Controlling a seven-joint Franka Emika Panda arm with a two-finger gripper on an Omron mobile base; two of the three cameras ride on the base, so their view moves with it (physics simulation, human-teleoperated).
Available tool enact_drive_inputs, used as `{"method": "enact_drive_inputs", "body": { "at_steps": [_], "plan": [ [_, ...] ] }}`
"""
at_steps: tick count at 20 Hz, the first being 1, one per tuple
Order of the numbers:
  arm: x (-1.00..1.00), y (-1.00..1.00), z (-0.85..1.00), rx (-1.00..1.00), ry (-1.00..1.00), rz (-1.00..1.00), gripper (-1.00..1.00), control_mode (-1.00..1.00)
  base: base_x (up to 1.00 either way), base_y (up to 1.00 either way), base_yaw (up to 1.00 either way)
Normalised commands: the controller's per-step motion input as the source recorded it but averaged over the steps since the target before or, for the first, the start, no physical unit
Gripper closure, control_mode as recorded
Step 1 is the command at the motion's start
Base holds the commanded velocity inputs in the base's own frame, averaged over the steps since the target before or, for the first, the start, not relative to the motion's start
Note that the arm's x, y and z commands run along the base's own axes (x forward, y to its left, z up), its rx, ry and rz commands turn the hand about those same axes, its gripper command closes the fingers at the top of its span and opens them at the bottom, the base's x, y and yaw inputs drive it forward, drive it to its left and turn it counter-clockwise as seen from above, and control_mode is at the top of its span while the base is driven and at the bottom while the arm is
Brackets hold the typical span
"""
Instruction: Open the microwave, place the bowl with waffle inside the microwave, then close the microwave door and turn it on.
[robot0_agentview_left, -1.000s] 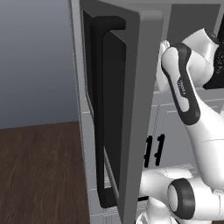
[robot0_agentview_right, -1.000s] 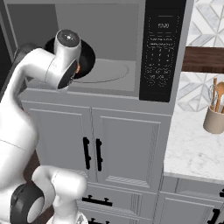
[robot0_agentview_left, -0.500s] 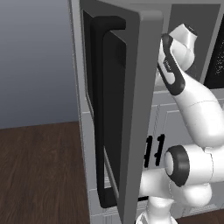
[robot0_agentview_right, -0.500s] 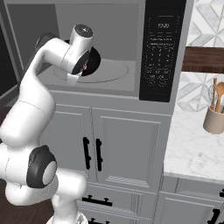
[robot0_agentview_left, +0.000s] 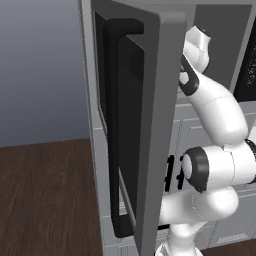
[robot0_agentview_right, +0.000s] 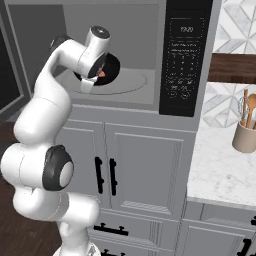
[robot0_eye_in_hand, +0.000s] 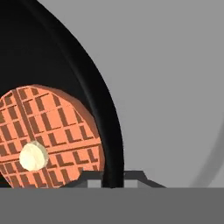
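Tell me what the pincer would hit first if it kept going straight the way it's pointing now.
Most likely the grey microwave floor, past the black rim of the round dark bowl, which sits between the pincer tips in the hand view. Depth is unclear.

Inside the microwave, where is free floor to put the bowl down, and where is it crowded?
Free: the grey turntable right of the black bowl, up to the control panel. Crowded: the left part, where the arm and bowl with waffle sit.
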Motion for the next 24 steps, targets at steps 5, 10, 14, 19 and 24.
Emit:
{"method": "enact_drive_inputs", "body": {
  "at_steps": [5,10,14,19,24],
  "plan": [
    [0.14,-0.1,-0.23,0.0,0.01,0.0,-1.0,-1.0,0.0,0.0,0.0],
    [-0.03,-0.1,-0.29,0.0,0.0,0.0,-1.0,-1.0,0.0,0.0,0.0],
    [-0.74,-0.15,-0.05,0.0,-0.05,0.09,-1.0,-1.0,0.0,0.0,0.0],
    [-1.0,-0.34,0.12,0.0,-0.23,0.13,-1.0,-1.0,0.0,0.0,0.0],
    [-1.0,-0.29,0.05,0.0,-0.22,0.1,-1.0,-1.0,0.0,0.0,0.0]
  ]
}}
